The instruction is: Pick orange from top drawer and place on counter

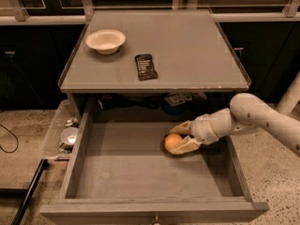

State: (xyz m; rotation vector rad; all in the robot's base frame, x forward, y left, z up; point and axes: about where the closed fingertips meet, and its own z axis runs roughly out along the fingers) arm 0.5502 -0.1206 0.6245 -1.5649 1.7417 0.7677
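Orange (172, 142) lies in top drawer (126, 175), pincer (177, 138) around it.

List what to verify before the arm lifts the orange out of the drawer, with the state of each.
1. Gripper at the orange: ok, it reaches in from the right and meets the fruit.
2. Firm hold on the orange: cannot tell.
3. Orange lifted yet: not ok, it rests on the drawer floor, toward the back right.
4. Drawer pulled out enough: ok, most of its floor is exposed.
5. Lift path clear of the counter's front edge: cannot tell.
6. Free spot on the counter: ok, the right half is bare; the bowl and dark packet sit further left.
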